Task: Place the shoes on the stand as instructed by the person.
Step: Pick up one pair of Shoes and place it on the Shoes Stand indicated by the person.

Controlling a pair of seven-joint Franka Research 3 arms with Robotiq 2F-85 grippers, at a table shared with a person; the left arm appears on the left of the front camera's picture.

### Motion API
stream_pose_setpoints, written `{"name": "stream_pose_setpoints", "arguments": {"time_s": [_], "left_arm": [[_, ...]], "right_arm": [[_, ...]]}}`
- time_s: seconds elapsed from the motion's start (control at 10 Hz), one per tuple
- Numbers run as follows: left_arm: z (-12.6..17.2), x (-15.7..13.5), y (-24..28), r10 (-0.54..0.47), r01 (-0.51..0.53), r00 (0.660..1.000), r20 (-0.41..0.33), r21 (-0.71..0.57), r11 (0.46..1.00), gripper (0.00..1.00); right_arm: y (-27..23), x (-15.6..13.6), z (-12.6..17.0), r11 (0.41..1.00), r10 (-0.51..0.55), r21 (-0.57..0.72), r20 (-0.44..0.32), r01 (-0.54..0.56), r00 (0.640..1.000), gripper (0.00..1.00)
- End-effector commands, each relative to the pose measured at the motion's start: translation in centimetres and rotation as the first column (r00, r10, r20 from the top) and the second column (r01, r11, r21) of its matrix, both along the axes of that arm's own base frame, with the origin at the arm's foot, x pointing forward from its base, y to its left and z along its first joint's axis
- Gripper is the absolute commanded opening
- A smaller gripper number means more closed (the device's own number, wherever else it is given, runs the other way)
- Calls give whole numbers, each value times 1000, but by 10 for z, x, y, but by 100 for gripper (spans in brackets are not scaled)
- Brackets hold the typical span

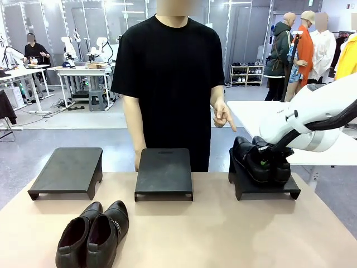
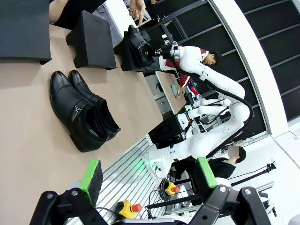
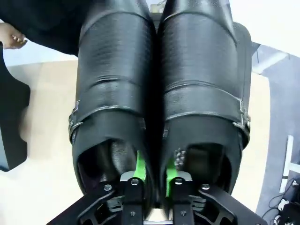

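Green pads [image 3: 139,168] of my right pincer [image 3: 154,177] pinch the inner walls of one shoe pair [image 3: 159,84], seemingly resting on the stand [image 1: 268,190] at frame right. My left pincer [image 2: 149,176] hangs spread; the other pair [image 1: 93,234] lies lower left on the desk [image 1: 223,234].

Reaching in from the right with the white right arm [image 1: 315,120], right gripper [image 3: 154,168] pinched shut on the touching inner sides of the shoes [image 3: 117,93] at far right; left gripper [image 2: 149,172] spread wide, green pads [image 2: 92,176] apart, holding nothing.
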State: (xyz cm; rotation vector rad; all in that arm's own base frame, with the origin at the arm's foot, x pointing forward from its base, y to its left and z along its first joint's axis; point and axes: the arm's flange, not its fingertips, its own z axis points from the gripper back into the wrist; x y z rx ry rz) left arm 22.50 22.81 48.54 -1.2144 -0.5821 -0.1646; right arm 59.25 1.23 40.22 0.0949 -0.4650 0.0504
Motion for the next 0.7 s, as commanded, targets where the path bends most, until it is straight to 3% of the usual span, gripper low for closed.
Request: {"name": "stream_pose_setpoints", "arguments": {"time_s": [0.0, 0.2, 0.3, 0.4, 0.6], "left_arm": [[1, 1, 3, -10, 10, 1000, 26, -11, 1000, 100], [1, 1, 3, -10, 10, 1000, 26, -11, 1000, 100], [1, 1, 3, -10, 10, 1000, 26, -11, 1000, 100], [1, 1, 3, -10, 10, 1000, 26, -11, 1000, 100], [1, 1, 3, -10, 10, 1000, 26, -11, 1000, 100]], "right_arm": [[2, 5, 5, 999, -34, 6, 26, 34, 999, 58], [2, 3, 12, 999, -40, 13, 34, 39, 999, 94], [2, 0, 15, 999, -40, 17, 39, 39, 998, 68], [2, -1, 17, 999, -41, 16, 41, 40, 998, 100], [2, -1, 20, 999, -42, 23, 47, 41, 998, 100]]}}
